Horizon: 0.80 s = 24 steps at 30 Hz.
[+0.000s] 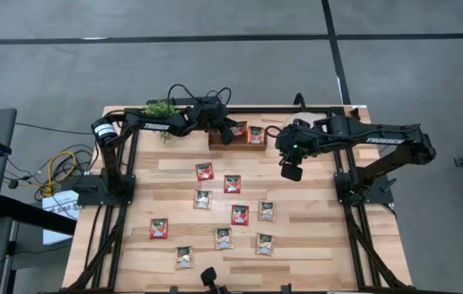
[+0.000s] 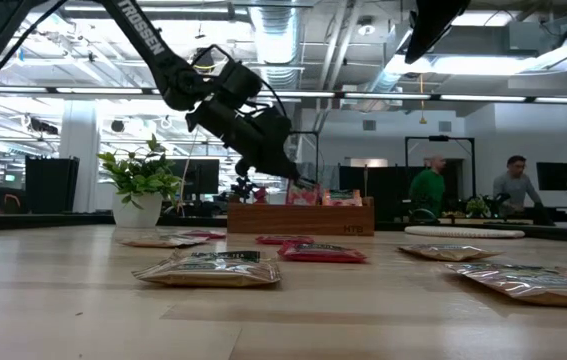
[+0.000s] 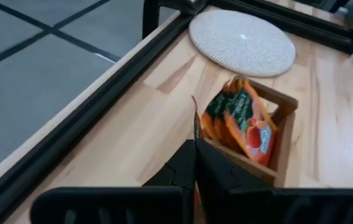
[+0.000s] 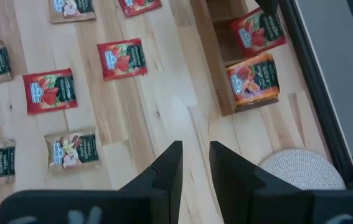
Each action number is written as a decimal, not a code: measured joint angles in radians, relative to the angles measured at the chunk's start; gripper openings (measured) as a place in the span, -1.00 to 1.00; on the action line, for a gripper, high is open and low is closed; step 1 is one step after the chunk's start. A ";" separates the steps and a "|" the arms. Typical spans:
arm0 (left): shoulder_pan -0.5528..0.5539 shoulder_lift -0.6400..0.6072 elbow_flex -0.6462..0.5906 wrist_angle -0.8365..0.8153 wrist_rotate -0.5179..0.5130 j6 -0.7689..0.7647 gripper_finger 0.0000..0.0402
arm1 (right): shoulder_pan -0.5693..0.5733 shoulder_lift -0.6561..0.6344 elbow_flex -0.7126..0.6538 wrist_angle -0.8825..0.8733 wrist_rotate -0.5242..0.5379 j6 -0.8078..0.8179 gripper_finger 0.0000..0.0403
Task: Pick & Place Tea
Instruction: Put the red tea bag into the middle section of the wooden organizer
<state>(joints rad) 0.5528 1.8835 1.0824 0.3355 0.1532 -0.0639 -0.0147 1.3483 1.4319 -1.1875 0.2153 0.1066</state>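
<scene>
Several flat tea sachets (image 1: 232, 184), red and pale, lie spread on the wooden table. The brown wooden tray (image 1: 215, 140) sits at the far edge; orange sachets (image 3: 244, 121) stand in its end compartment, and a red one (image 4: 260, 31) is beside them. My left gripper (image 1: 229, 131) is over the tray, shut on a sachet seen edge-on (image 3: 195, 121). My right gripper (image 1: 291, 171) hovers open above bare table to the right of the tray, touching nothing. My left gripper pinches a sachet between its two shut fingers (image 3: 179, 168). Only the sachet's thin red edge (image 3: 195, 118) shows, sticking out past the fingertips. It is held partly down in the tray, beside the compartment of orange sachets. The fingers slant down from the table's left.
A round pale woven disc (image 3: 241, 40) lies at the far right corner by the tray's end. A potted plant (image 1: 159, 109) stands at the far edge to the left of the tray. The black frame rail (image 3: 70, 134) runs along the far edge. People stand in the room beyond (image 2: 428, 190).
</scene>
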 joint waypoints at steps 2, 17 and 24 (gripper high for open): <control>0.005 0.000 0.000 0.004 0.000 0.000 -1.00 | 0.000 0.000 0.000 0.000 0.000 0.000 -0.64; 0.005 0.044 0.000 0.042 0.032 -0.036 -1.00 | 0.000 0.000 0.001 0.017 0.000 0.000 -0.64; 0.001 0.044 0.000 0.041 0.031 -0.053 -1.00 | -0.001 0.000 0.001 0.021 0.000 0.000 -0.64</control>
<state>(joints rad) 0.5533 1.9274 1.0824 0.3763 0.1837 -0.1172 -0.0154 1.3487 1.4326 -1.1669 0.2153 0.1062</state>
